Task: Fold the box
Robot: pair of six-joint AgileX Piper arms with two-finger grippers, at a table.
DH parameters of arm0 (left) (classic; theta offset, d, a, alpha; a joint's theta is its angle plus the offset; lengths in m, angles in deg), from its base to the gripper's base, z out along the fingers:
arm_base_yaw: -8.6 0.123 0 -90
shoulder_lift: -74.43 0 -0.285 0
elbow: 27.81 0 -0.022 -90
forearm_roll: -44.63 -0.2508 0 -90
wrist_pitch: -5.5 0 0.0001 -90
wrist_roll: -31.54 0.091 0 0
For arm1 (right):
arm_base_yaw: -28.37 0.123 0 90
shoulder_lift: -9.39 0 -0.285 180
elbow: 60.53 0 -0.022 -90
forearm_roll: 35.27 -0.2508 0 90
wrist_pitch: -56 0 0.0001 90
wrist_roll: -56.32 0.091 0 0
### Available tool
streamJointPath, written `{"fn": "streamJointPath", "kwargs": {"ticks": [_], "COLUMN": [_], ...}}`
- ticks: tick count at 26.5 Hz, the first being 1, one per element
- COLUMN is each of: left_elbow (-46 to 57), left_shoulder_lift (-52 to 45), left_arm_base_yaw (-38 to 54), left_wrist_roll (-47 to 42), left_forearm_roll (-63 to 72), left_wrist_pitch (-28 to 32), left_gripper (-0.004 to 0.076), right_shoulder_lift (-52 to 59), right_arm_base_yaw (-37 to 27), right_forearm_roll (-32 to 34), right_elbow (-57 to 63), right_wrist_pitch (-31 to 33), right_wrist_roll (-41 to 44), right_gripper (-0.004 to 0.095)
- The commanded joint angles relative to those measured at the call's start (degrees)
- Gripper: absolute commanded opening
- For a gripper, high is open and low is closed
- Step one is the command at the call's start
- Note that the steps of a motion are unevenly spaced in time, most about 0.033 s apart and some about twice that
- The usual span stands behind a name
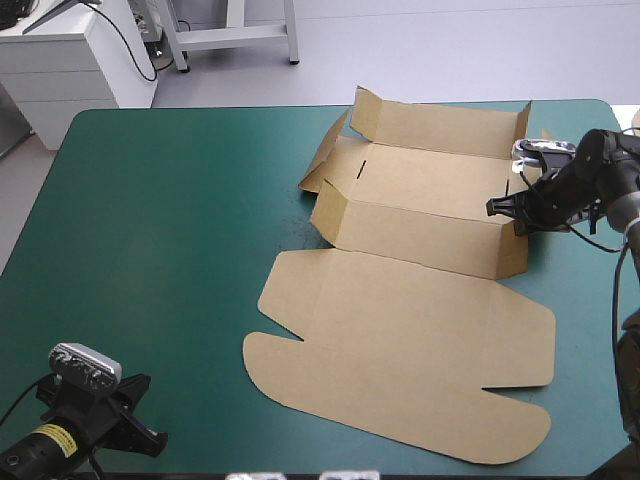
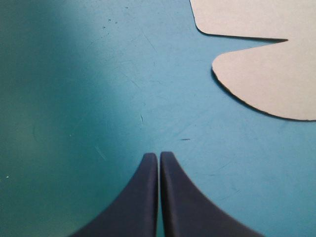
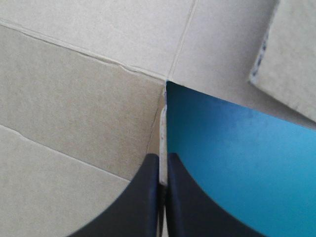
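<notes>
sitting right of centre on the teal-green table (image 1: 150,250), the brown box (image 1: 400,330) is half formed. the far wall is up with a short flap raised at each end. a second long wall stands between the base panel and the lid. the lid lies flat toward the table's near edge, rounded flaps and slits on both sides. one side flap at the box's left end is splayed out on the cover.

right gripper (image 1: 500,207) is at the box's right end, by the end of the nearer raised wall. in its wrist view the right gripper (image 3: 163,157) has its black fingers all but together, with a thin board edge pinched between them. creased panels of the box (image 3: 74,98) are on one side of that edge, bare table (image 3: 237,148) on the other.

left gripper (image 1: 140,420) is low by the table's near-left corner, clear of the box. in its wrist view the left gripper (image 2: 159,157) has its fingers pressed tip to tip, holding nothing, over bare table (image 2: 98,98). the box (image 2: 266,79) shows only as a rounded lid flap and slit ahead and off to one side, not touching.
</notes>
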Motion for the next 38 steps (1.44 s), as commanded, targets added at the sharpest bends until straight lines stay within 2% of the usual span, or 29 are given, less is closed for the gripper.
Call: {"fn": "streamJointPath", "kwargs": {"ticks": [1,5,8,11,14,24,31,38], "left_elbow": [-1.3,-1.3,-1.3,-1.3,-1.3,-1.3,-1.3,-1.3], "left_shoulder_lift": [0.5,0.5,0.5,0.5,0.5,0.5,0.5,0.5], "left_arm_base_yaw": [-0.1,-0.1,-0.1,-0.1,-0.1,-0.1,-0.1,-0.1], "left_wrist_roll": [-0.2,-0.2,-0.2,-0.2,-0.2,-0.2,-0.2,-0.2], "left_forearm_roll": [0.4,0.4,0.4,0.4,0.4,0.4,0.4,0.4], "left_wrist_pitch": [3.2,3.2,3.2,3.2,3.2,3.2,3.2,3.2], "left_gripper": [-0.0008,-0.0008,-0.0008,-0.0008,-0.0008,-0.0008,-0.0008,-0.0008], "right_shoulder_lift": [-1.8,-10.2,-14.9,-17.0,-18.6,-18.6,-18.6,-18.6], "right_arm_base_yaw": [2.5,11.3,17.8,21.9,26.0,37.4,43.0,43.9], "right_forearm_roll": [1.5,10.2,11.1,14.1,13.6,13.0,12.4,12.4], "right_elbow": [-8.4,-19.1,-25.7,-29.7,-33.0,-33.0,-33.0,-33.0], "right_wrist_pitch": [0.3,3.4,-1.6,-3.9,-4.1,-10.5,-14.0,-13.5], "right_wrist_roll": [-7.7,-14.4,-19.5,-21.9,-26.2,-46.8,-51.3,-49.4], "right_gripper": [-0.0013,-0.0014,-0.0014,-0.0015,-0.0015,-0.0016,-0.0016,-0.0016]}}
